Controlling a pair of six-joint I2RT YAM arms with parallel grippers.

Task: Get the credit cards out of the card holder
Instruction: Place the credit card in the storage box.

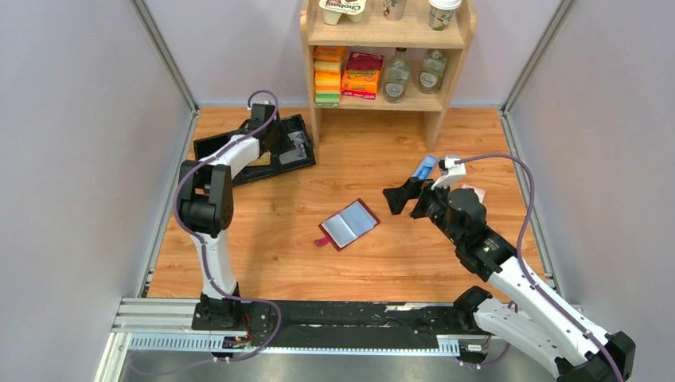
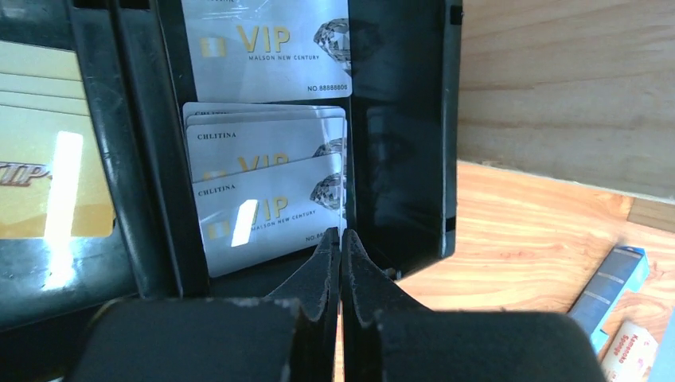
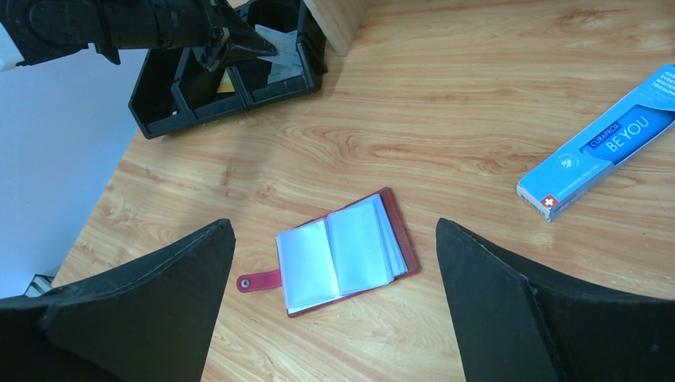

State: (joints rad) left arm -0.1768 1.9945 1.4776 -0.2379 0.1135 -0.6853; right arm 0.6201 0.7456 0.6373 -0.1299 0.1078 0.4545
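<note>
Lying open on the bench (image 1: 398, 151), the card holder (image 1: 350, 224) sits near the spread right gripper (image 1: 404, 199); the left gripper (image 2: 341, 247), pressed together, hangs over credit cards (image 2: 271, 199) in a black tray (image 2: 398, 119).

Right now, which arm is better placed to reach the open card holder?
Right. The right tool is open and aimed at the card holder. The left tool is shut, far away over the black tray.

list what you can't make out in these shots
Card holder, right wrist view: cloudy sleeves hide whether any cards are inside.
Silver credit cards, left wrist view: the left gripper covers the lowest one's corner.
Blue box, right wrist view: cut off by the frame edge.
</note>
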